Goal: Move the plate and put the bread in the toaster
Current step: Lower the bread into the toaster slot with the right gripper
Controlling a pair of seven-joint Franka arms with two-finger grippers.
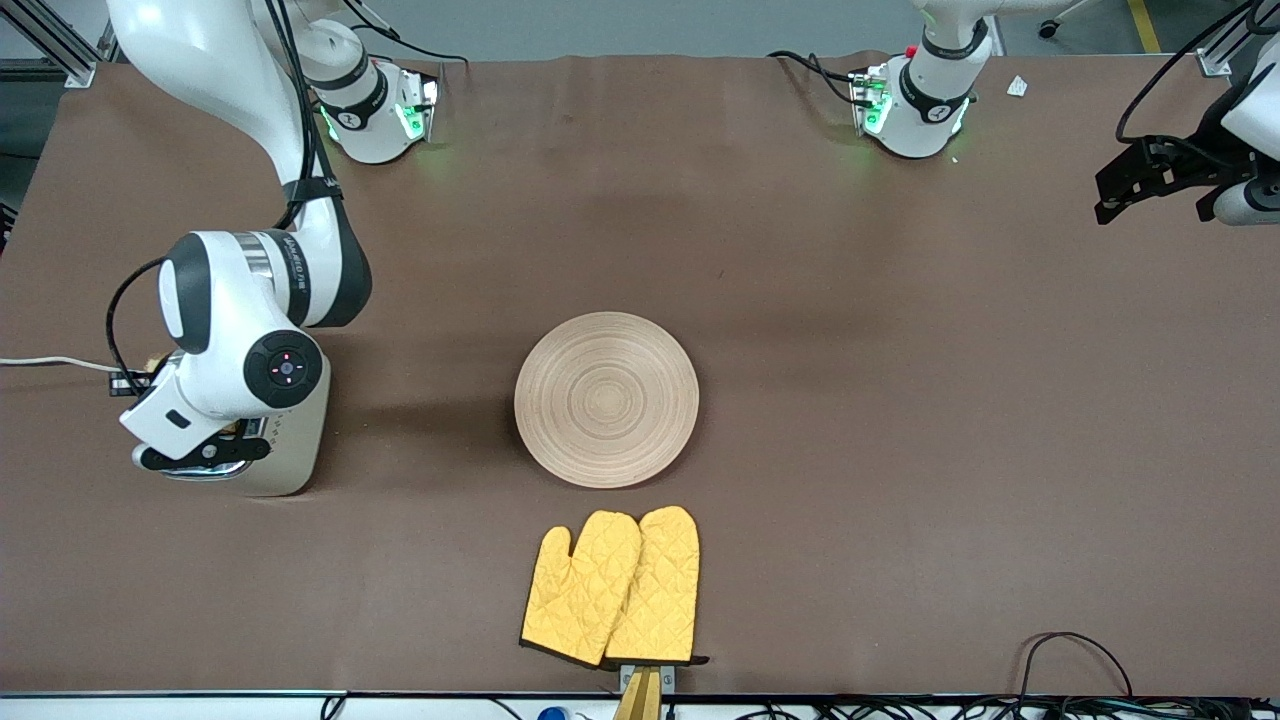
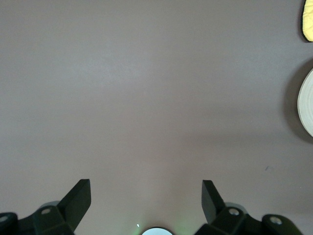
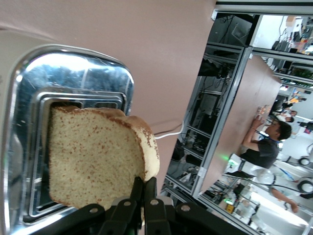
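**Bread held over the toaster slots, plate sitting free at mid-table**

I start with the table point(image 1: 900, 400), brown and wide. The plate point(image 1: 606, 399) lies flat at its middle, with a pair of yellow oven mitts point(image 1: 613, 587) nearer the front camera than it and just apart from its rim.

The toaster point(image 1: 285, 455) stands toward the right arm's end of the table, mostly hidden in the front view under my right arm. The right wrist view shows its chrome top and both slots.

My right hand point(image 3: 143, 196) is over the toaster, its fingers pinched close together on one edge of the bread point(image 3: 100, 161). The slice hangs upright just over the slots, its broad face seemingly running along their length, so I judge the move ahead is a straight lowering into a slot.

My left hand point(image 2: 145, 196) waits over bare table at the left arm's end, fingers spread wide and holding nothing, well apart from the plate.
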